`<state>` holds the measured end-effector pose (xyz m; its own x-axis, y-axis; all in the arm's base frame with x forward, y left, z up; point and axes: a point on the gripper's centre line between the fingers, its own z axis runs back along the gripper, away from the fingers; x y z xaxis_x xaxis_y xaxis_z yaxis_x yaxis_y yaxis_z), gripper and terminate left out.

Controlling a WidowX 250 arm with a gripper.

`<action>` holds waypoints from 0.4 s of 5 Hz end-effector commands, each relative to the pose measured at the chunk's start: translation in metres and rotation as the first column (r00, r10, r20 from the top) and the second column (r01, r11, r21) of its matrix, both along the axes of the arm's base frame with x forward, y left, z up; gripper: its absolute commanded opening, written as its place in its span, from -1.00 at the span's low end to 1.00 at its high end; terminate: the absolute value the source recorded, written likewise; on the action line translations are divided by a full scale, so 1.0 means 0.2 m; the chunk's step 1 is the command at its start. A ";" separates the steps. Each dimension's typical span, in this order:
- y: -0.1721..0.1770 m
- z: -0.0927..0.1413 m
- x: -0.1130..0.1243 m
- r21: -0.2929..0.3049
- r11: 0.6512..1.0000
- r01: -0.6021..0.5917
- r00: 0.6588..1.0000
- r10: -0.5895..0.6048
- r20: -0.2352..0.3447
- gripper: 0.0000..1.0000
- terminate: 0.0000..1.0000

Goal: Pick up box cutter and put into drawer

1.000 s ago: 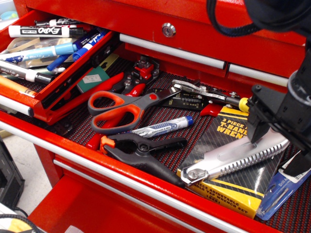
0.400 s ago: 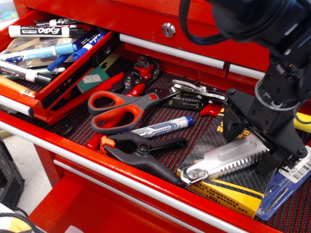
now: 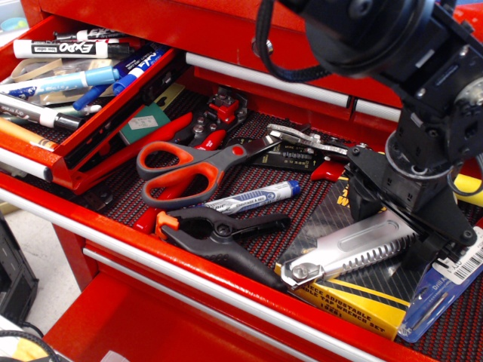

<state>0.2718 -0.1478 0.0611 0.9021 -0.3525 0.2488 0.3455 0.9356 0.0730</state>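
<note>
Box cutter [image 3: 349, 254] lies flat on the yellow wrench package [image 3: 355, 302], near right. Gripper [image 3: 396, 226] straddles its far end with jaws spread, positioned to clamp; nothing is held.

My surface [image 3: 256, 170] is the black woven liner of the wide red drawer. Directly on it lie orange-handled scissors [image 3: 192, 170], a blue-capped marker [image 3: 253, 197], a black spring clamp [image 3: 223, 234] near the front edge, red-handled pliers [image 3: 306, 151] further back, and a yellow-and-black wrench package [image 3: 351, 298] at the right
</note>
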 end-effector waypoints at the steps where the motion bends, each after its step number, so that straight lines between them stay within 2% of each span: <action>1: 0.03 0.09 -0.03 0.080 0.995 0.052 0.998 -0.049 -0.036 -1.00 -1.00; 2: 0.11 0.19 -0.04 0.167 0.973 0.157 0.984 -0.140 -0.109 -1.00 -1.00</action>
<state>0.2583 -0.1213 0.0804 0.8420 -0.5393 -0.0124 0.5311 0.8246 0.1948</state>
